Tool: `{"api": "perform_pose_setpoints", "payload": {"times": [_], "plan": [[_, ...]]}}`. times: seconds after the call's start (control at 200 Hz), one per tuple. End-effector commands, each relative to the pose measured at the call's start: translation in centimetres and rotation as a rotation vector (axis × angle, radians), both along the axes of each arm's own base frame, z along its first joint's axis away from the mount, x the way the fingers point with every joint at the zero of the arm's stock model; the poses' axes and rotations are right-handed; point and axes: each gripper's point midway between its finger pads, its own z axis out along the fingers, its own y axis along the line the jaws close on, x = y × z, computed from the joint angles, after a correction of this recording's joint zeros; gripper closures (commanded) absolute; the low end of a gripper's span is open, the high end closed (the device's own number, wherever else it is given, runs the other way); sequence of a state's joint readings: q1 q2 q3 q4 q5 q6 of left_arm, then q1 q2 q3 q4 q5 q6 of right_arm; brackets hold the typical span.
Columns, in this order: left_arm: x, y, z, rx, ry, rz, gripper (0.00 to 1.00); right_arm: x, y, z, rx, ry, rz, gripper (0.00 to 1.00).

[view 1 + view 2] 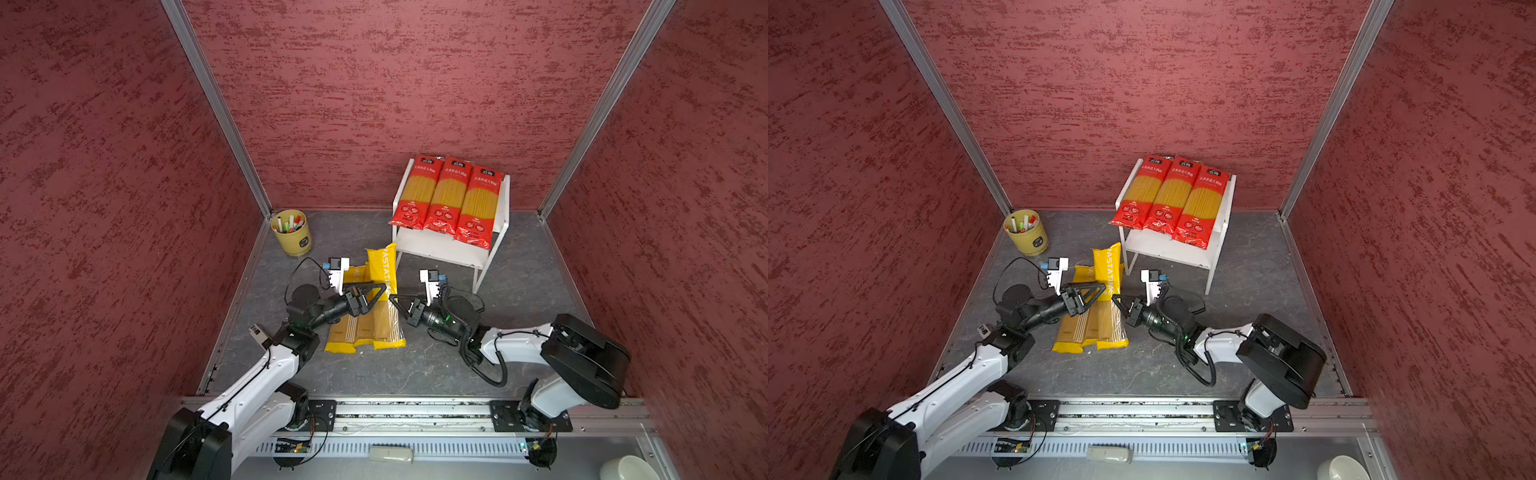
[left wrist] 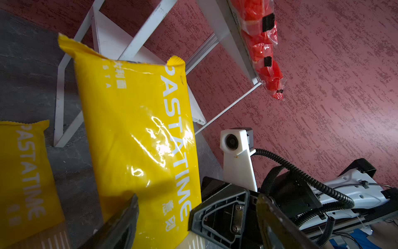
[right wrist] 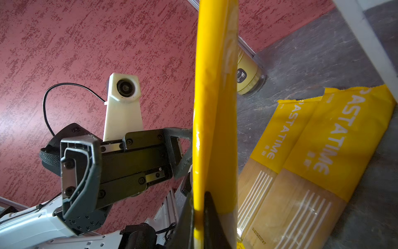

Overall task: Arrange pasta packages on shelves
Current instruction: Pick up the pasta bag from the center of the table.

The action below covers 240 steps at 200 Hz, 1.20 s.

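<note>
Three red pasta packages (image 1: 449, 195) (image 1: 1173, 195) (image 2: 260, 49) lie side by side on the top board of the white shelves (image 1: 440, 249) (image 1: 1167, 249) (image 2: 112, 38). Three yellow pasta packages are on the floor in front. Two lie flat (image 1: 345, 332) (image 3: 312, 151). The rightmost yellow package (image 1: 381, 270) (image 1: 1108, 266) (image 2: 137, 129) (image 3: 215, 107) is tipped up, far end raised. My right gripper (image 1: 392, 298) (image 1: 1115, 298) (image 3: 199, 194) is shut on its side edge. My left gripper (image 1: 380, 291) (image 1: 1100, 289) (image 2: 197, 196) is open, its jaws straddling that package from the other side.
A yellow cup of markers (image 1: 293, 232) (image 1: 1026, 232) (image 3: 247, 75) stands in the back left corner. Red textured walls close in three sides. The arms' metal rail (image 1: 415, 409) runs along the front, with a white bowl (image 1: 627, 469) beyond it at the right.
</note>
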<state>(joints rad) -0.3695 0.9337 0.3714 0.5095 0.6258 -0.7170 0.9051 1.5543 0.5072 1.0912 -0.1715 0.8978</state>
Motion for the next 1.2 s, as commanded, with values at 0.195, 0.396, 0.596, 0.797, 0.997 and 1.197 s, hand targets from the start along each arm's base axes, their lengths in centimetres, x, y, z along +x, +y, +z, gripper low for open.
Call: {"api": "perform_pose_setpoints", "payload": {"times": [0.195, 0.396, 0.596, 0.797, 0.997, 1.197], "plan": [[1.1, -0.5, 0.5, -0.018, -0.006, -0.014, 0.15, -1.1, -0.5, 7.4, 0.234, -0.161, 0.007, 1.00], [1.5, -0.2, 1.4, -0.061, -0.008, -0.036, 0.15, -1.1, -1.0, 7.2, 0.234, -0.157, -0.008, 1.00], [1.8, 0.0, 1.1, -0.045, -0.007, -0.040, 0.15, -1.3, -1.4, 6.8, 0.229, -0.158, -0.021, 1.00], [1.0, -2.9, 0.6, 0.002, -0.022, -0.116, 0.15, -1.5, -1.7, 7.1, 0.228, -0.170, -0.021, 1.00], [2.7, -1.1, -1.5, 0.006, 0.090, -0.058, 0.17, -1.6, -2.8, 7.3, 0.264, -0.160, -0.050, 1.00], [2.8, 0.9, -2.0, 0.036, 0.131, 0.000, 0.15, -1.7, -4.2, 7.3, 0.245, -0.164, -0.097, 1.00]]}}
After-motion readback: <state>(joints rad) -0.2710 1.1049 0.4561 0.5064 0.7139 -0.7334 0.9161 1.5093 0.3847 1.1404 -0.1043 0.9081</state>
